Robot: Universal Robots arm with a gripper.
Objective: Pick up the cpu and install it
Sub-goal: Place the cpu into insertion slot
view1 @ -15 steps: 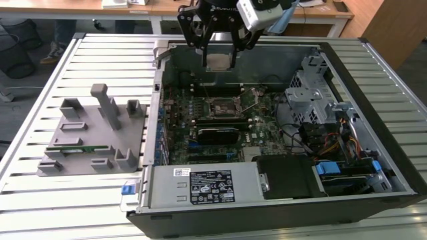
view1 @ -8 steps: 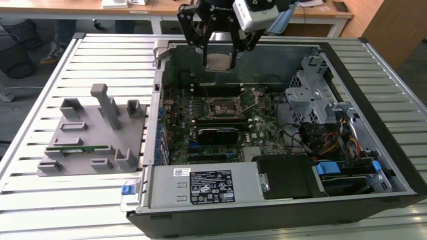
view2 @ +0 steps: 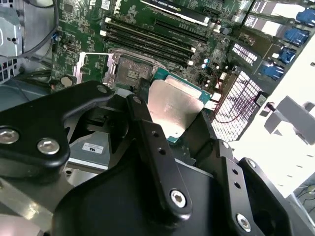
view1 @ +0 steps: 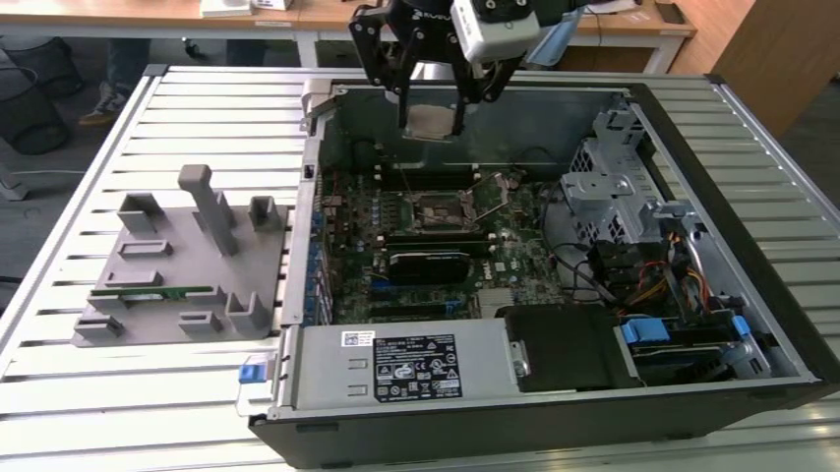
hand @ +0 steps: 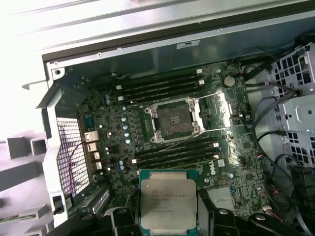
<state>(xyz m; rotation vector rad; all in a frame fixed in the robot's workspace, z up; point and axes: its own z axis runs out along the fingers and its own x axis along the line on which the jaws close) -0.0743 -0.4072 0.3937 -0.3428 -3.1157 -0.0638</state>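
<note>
The pick-up step is complete. The gripper point(view1: 434, 124) holds the cpu point(view1: 431, 114), a small flat square chip with a silvery-grey metal top and a pale green edge. The black fingers point(view2: 151, 140) are clenched on opposite edges of the chip.

In the exterior view, the cpu hangs above the rear of the open black computer case point(view1: 788, 295). It sits at 12 o'clock from the black square metal-framed socket point(view1: 440, 208) and well apart from it. In the first wrist view, the chip point(hand: 168, 202) lies at 6 o'clock from the socket point(hand: 172, 120), which appears unoccupied, with its retaining frame apparently open.

Installation is not yet done. The chip is neither over the socket nor seated on the green motherboard point(view1: 518, 261).
</note>
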